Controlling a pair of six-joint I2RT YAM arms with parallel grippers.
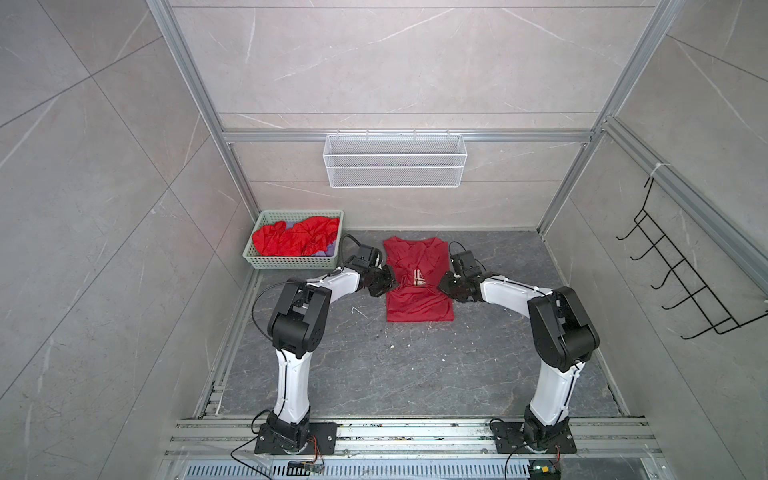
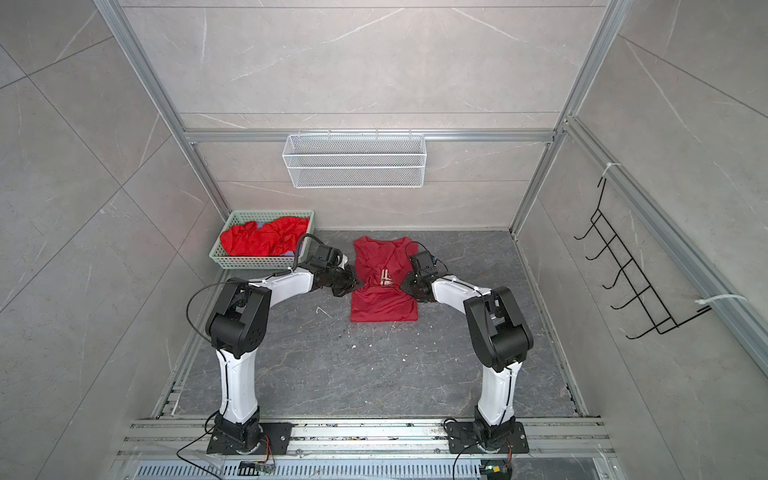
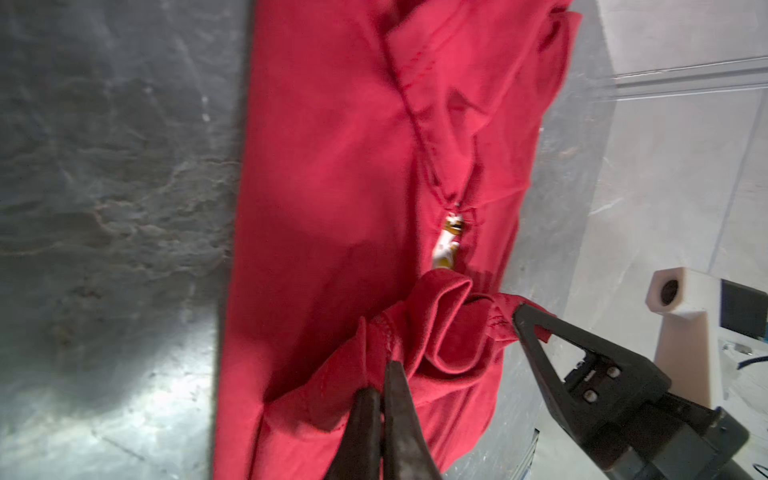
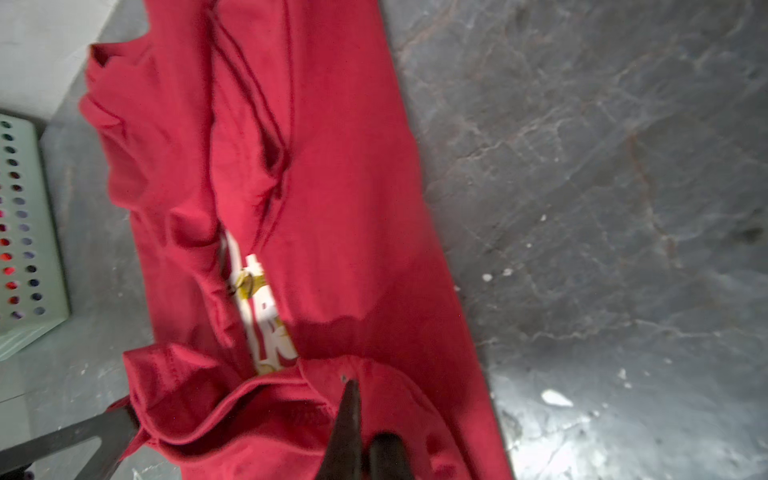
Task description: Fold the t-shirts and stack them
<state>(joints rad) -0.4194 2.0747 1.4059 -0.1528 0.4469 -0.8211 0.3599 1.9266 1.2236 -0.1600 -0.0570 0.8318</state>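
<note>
1. The crimson t-shirt (image 1: pixel 417 303) (image 2: pixel 382 305) lies lengthwise at the middle of the dark stone desk (image 1: pixel 415 374), its sides folded in to make a narrow strip. Its neck end points to the back wall and its hem to the arm bases.
2. The left claw (image 1: pixel 394 286) (image 3: pixel 380 374) meets the shirt's left edge about halfway along. Its fingers are pressed together on a gathered ridge of the red cloth, as the left wrist view shows.
3. The right claw (image 1: pixel 443 286) (image 4: pixel 351 386) meets the opposite edge at the same level, pinched tight on a rolled fold of the same shirt.
4. Between the two claws the cloth bunches up, and a sliver of the white-gold print (image 1: pixel 419 279) (image 4: pixel 266 324) shows through the gap in the folds.
5. More red t-shirts (image 1: pixel 295 239) (image 2: pixel 262 239) lie crumpled in a pale green basket (image 1: pixel 291 262) (image 4: pixel 25 208) at the desk's far left corner, near the left arm.
6. A white wire basket (image 1: pixel 395 160) hangs on the back wall, and a black hook rack (image 1: pixel 681 266) on the right-hand wall.
</note>
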